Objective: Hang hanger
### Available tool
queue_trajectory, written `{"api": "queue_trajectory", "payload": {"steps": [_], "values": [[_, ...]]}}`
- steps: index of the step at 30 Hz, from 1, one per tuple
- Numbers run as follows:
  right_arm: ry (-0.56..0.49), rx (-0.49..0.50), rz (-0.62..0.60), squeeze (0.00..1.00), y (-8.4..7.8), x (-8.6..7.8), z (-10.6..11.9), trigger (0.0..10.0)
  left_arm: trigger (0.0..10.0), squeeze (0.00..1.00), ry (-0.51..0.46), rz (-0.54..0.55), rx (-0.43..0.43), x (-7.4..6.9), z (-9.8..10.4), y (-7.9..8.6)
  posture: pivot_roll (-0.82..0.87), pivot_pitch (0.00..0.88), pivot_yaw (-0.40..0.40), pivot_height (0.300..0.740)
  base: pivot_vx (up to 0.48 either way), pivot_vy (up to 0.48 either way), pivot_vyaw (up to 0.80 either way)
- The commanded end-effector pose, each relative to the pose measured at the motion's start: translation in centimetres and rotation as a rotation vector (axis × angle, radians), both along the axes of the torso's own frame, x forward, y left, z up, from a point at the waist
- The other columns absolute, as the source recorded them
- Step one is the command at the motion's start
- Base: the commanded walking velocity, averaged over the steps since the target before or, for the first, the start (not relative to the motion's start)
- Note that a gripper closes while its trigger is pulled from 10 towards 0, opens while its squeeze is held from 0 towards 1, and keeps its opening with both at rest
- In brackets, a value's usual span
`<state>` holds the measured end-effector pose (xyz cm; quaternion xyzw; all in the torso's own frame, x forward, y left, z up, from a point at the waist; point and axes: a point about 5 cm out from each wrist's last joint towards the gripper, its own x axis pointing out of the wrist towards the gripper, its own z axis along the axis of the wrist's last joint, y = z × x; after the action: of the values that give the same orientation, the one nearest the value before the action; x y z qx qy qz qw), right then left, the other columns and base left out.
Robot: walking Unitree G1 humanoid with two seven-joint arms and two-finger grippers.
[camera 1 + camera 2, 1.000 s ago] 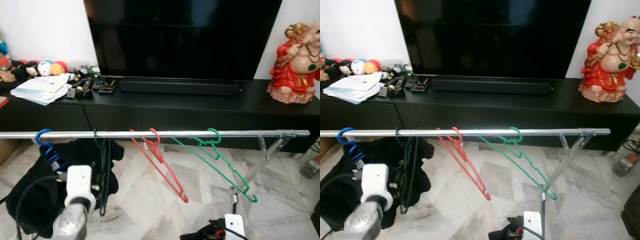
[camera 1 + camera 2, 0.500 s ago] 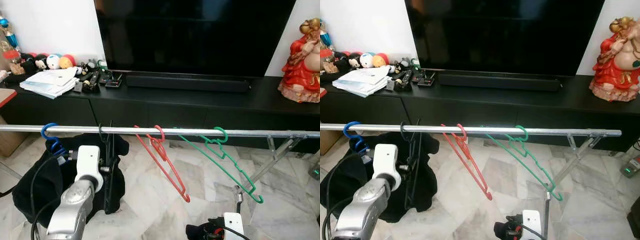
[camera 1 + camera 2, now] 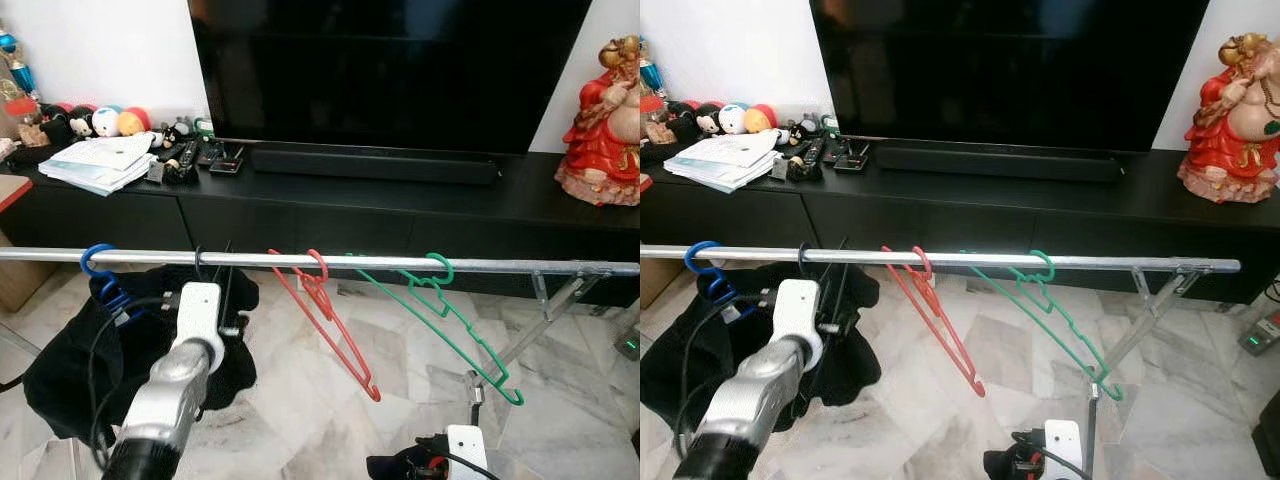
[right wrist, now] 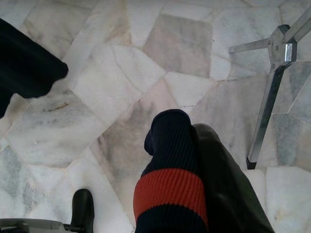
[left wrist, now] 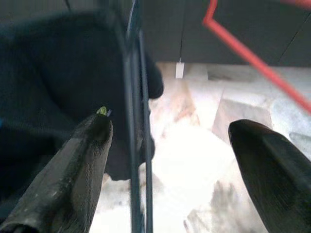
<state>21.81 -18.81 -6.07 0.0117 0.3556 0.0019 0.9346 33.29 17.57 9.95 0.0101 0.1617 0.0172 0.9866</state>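
A thin black hanger (image 3: 217,285) hangs by its hook on the silver rail (image 3: 500,266), in front of a black garment (image 3: 75,360). My left gripper (image 5: 170,125) is raised just under the rail. It is open, and the hanger's thin bars (image 5: 136,145) stand between its fingers (image 5: 85,160) without being clamped. The left wrist (image 3: 197,310) covers the lower part of the hanger in the eye views. My right gripper (image 4: 187,131) hangs low over the floor, shut on a navy cloth with a red stripe (image 4: 170,189).
A blue hanger (image 3: 98,275), a red hanger (image 3: 330,325) and a green hanger (image 3: 455,325) also hang on the rail. The rack's metal leg (image 4: 267,116) stands on the marble floor. Behind is a black TV cabinet (image 3: 330,205) with a TV, papers and a red statue (image 3: 605,125).
My left arm has reached forward to the right, closer to the rail and the black hanger. The camera shifted early on. The right gripper has stayed low.
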Motion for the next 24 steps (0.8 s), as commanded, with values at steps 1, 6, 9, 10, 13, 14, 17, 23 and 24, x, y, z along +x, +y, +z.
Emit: {"api": "queue_trajectory", "payload": {"steps": [1, 6, 9, 10, 13, 14, 17, 23, 24], "values": [[-0.002, 0.008, -0.005, 0.0, 0.2, 0.1, 0.0, 10.0, 10.0, 0.0, -0.005, 0.012, 0.026, 0.8, 0.3, 0.2, -0.03, 0.071, 0.027, 0.74, 0.0, 0.0, 0.0], [0.0, 0.01, -0.002, 0.0, 0.3, 0.0, 0.0, 10.0, 10.0, 0.0, -0.013, 0.032, 0.03, 1.8, 0.7, 0.6, -0.03, 0.078, 0.027, 0.74, 0.0, 0.0, 0.0], [0.004, 0.01, -0.003, 0.0, 0.2, 0.0, 0.0, 10.0, 10.0, 0.0, 0.013, 0.068, 0.028, 2.5, 0.2, 1.2, -0.04, 0.082, 0.025, 0.74, 0.0, 0.0, 0.0], [0.004, 0.01, -0.003, 0.0, 0.2, 0.0, -0.1, 10.0, 10.0, 0.0, 0.019, 0.078, 0.022, 2.6, 0.0, 1.4, -0.04, 0.082, 0.024, 0.74, 0.0, 0.0, 0.0], [0.005, 0.008, -0.003, 0.0, 0.2, 0.0, 0.0, 10.0, 0.0, 0.0, 0.025, 0.101, 0.008, 2.8, -0.2, 1.7, -0.04, 0.083, 0.023, 0.74, 0.0, 0.0, 0.0], [0.005, 0.008, -0.002, 0.0, 0.1, 0.0, 0.0, 10.0, 0.0, 0.0, 0.026, 0.109, 0.002, 2.8, -0.3, 1.8, -0.04, 0.083, 0.023, 0.74, 0.0, 0.0, 0.0], [0.005, 0.005, -0.003, 0.0, 0.1, 0.0, 0.0, 10.0, 0.0, 0.0, 0.018, 0.145, -0.032, 3.0, 0.0, 2.1, -0.04, 0.083, 0.021, 0.74, 0.0, 0.0, 0.0], [0.007, 0.004, 0.004, 0.0, 0.1, 0.1, 0.0, 10.0, 0.0, 0.0, -0.01, 0.187, -0.031, 3.3, 0.0, 2.5, -0.04, 0.081, 0.017, 0.74, 0.0, 0.0, 0.0], [0.007, 0.004, 0.005, 0.0, 0.1, 0.1, 0.0, 10.0, 0.0, 0.0, -0.014, 0.193, -0.028, 3.3, 0.1, 2.6, -0.04, 0.081, 0.017, 0.74, 0.0, 0.0, 0.0]]}}
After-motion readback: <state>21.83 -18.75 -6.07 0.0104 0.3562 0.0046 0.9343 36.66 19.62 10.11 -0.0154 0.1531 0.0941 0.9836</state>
